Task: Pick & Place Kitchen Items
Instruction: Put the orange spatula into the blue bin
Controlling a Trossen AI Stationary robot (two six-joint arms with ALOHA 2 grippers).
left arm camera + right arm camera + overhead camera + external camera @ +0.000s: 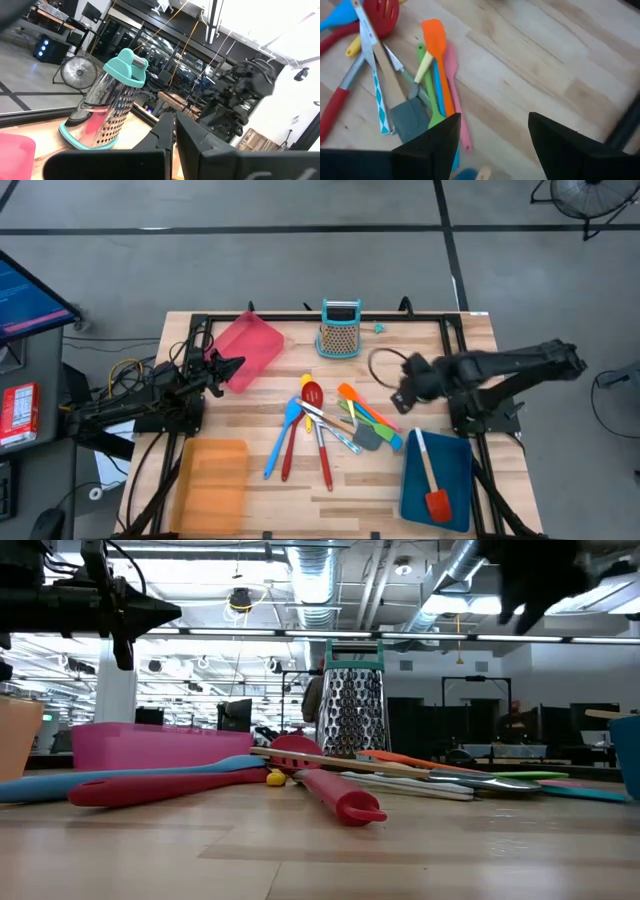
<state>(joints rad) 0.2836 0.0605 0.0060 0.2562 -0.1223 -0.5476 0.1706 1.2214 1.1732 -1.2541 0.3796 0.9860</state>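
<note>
Jaws spread and empty, the right gripper hangs beside the heaped utensils at the table's centre; a clean pick means singling out the orange spatula on top. Farther off, the left gripper waits closed by the pink tray

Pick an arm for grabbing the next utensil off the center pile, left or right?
Right, probably. The right gripper hangs open beside the utensil pile, with the orange spatula in its wrist view. The left gripper is shut, back by the red tray.
</note>
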